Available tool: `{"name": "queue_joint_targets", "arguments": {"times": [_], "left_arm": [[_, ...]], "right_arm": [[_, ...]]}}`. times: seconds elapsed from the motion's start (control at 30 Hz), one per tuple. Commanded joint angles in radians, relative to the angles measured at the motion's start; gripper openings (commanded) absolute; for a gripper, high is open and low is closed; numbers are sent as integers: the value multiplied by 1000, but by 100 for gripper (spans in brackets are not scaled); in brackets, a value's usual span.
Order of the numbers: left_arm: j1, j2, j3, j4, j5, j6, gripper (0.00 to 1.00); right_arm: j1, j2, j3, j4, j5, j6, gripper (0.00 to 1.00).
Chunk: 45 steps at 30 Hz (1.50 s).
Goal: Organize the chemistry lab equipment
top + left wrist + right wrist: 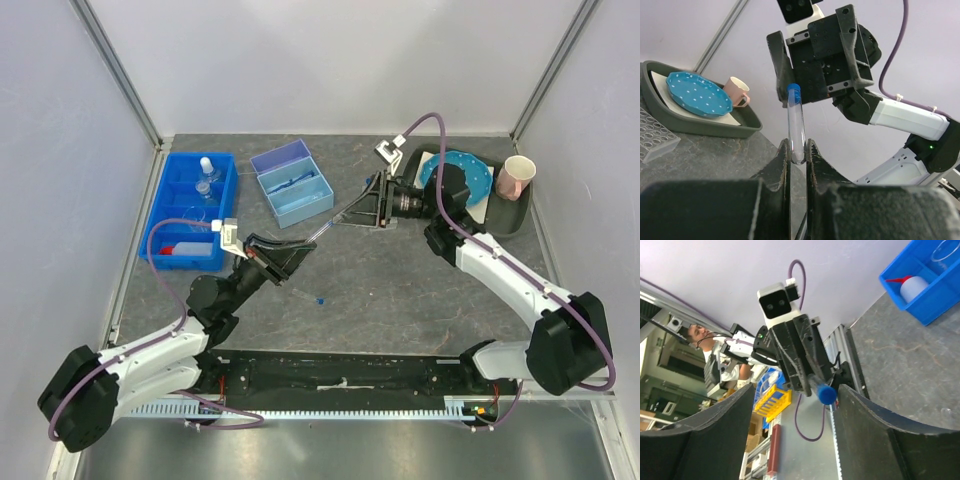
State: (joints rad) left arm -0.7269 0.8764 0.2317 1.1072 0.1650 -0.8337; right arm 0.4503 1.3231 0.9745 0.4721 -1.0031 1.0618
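Observation:
A clear tube with a blue cap [795, 125] is pinched at its rounded bottom by my left gripper [798, 152], which is shut on it and holds it off the table. The tube [320, 232] slants toward my right gripper [339, 218]. In the right wrist view the blue cap [826, 394] sits between the wide-open fingers of the right gripper [796, 407], close to the right finger [875, 435] and apart from the left one. A white squeeze bottle with a red nozzle [186, 247] and clear glass flasks [205, 186] lie in the blue bin [228, 205].
A light blue open box [293, 184] stands at the back centre. A dark tray [508, 218] at the back right holds a blue dotted disc [470, 176] and a pink cup [517, 178]. A small blue piece [319, 299] lies on the table. A clear rack [654, 136] sits left of the tray.

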Motion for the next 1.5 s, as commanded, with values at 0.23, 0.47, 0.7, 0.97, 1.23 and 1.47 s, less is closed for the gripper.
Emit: {"name": "queue_joint_targets", "arguments": {"times": [0.23, 0.47, 0.7, 0.97, 1.23, 1.47], "left_arm": [[-5, 91, 86, 80, -32, 44, 2], [-5, 104, 81, 60, 7, 31, 2], [-5, 107, 81, 33, 11, 44, 2], [6, 59, 103, -160, 1, 62, 67], [147, -126, 378, -1094, 14, 555, 100], [156, 10, 505, -1507, 24, 823, 95]], "right_arm": [[51, -7, 6, -46, 54, -19, 54], [48, 19, 49, -110, 83, -85, 47], [42, 36, 78, -165, 93, -149, 23], [-67, 31, 160, -413, 178, -446, 0], [-124, 67, 234, -658, 651, -1021, 0], [-124, 241, 282, -550, 834, -1224, 3]]}}
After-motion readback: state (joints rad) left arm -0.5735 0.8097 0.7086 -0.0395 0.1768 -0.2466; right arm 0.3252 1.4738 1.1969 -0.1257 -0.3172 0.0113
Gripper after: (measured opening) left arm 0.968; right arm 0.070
